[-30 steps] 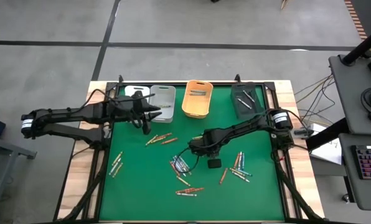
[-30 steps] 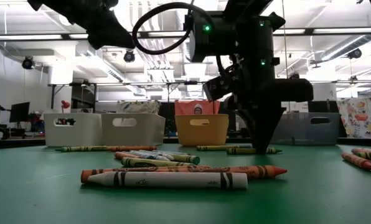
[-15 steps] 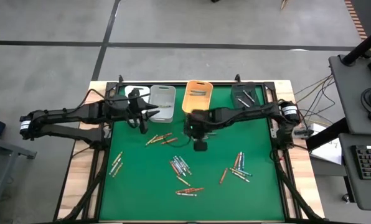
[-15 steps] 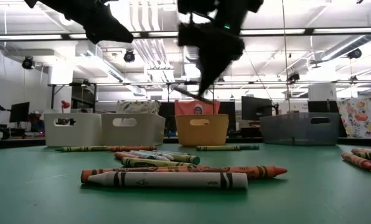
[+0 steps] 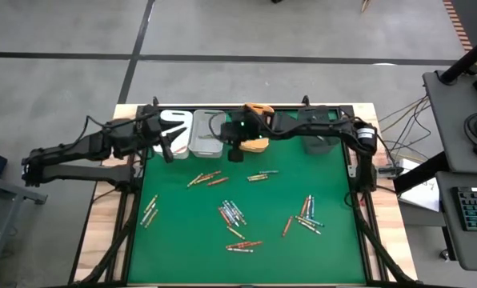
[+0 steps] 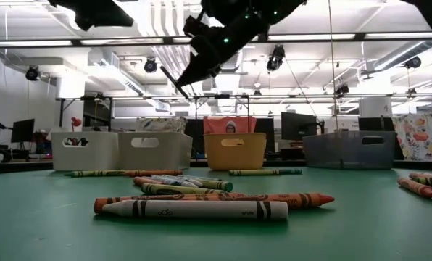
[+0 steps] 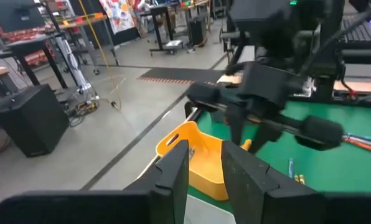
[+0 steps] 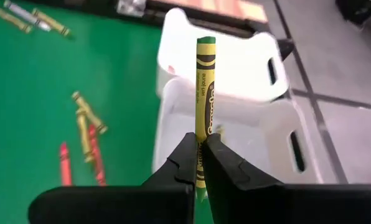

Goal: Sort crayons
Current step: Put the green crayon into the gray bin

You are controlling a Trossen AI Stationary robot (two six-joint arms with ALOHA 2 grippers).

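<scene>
My right gripper (image 8: 200,140) is shut on a green crayon (image 8: 205,81) that sticks out past its fingers. It hangs above the grey bin (image 8: 235,140), with the white bin (image 8: 235,59) just beyond. From above, the right gripper (image 5: 234,150) sits at the grey bin's (image 5: 207,132) edge, beside the orange bin (image 5: 257,142). My left gripper (image 5: 169,150) hovers by the white bin (image 5: 174,120); its fingers (image 7: 176,168) stand apart with nothing between them. Loose crayons (image 5: 232,214) lie scattered over the green mat (image 5: 182,240).
Four bins line the mat's back edge: white (image 6: 85,148), grey (image 6: 154,148), orange (image 6: 234,148) and dark (image 6: 357,148). A white crayon (image 6: 194,210) and an orange one (image 6: 303,199) lie nearest the front. More crayons (image 5: 306,212) lie on the right.
My right arm lifted off the middle of the mat and swung to the back left, carrying the green crayon over the grey bin. My left gripper drew back slightly to the left.
</scene>
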